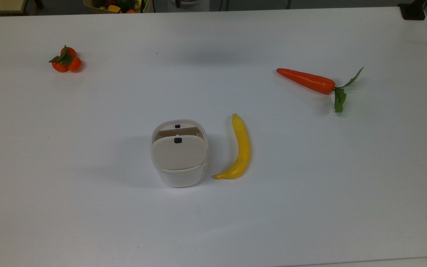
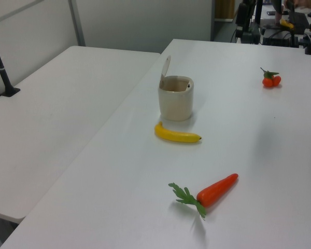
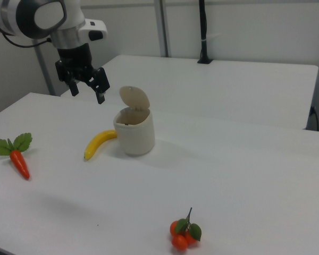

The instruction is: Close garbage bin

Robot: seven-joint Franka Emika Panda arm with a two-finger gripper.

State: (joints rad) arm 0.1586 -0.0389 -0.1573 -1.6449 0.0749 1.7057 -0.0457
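The pincer (image 3: 87, 85) is seen in the right view, hanging in the air above the table (image 3: 244, 175) with its two fingers spread apart and nothing held between them. It points downward and is tilted a little.

The bin (image 3: 134, 132) stands below the pincer and toward the right view's right, well apart from it and untouched. Its lid (image 3: 134, 98) is raised upright on its hinge, so the mouth is left open; in the top view the lid (image 1: 177, 152) is seen with a small dark button (image 1: 178, 140) near its edge. The bin (image 2: 175, 97) is also shown in the left view, with the lid (image 2: 166, 71) standing at the left view's left side of the rim.

A banana (image 3: 98, 143) lies below the pincer, just beside the bin; whether the two touch cannot be told. A carrot (image 3: 18, 159) with green leaves lies lower and toward the right view's left of the pincer, well apart. A cluster of small oranges (image 3: 183, 235) rests far from the pincer, near the right view's bottom edge, beyond the bin.
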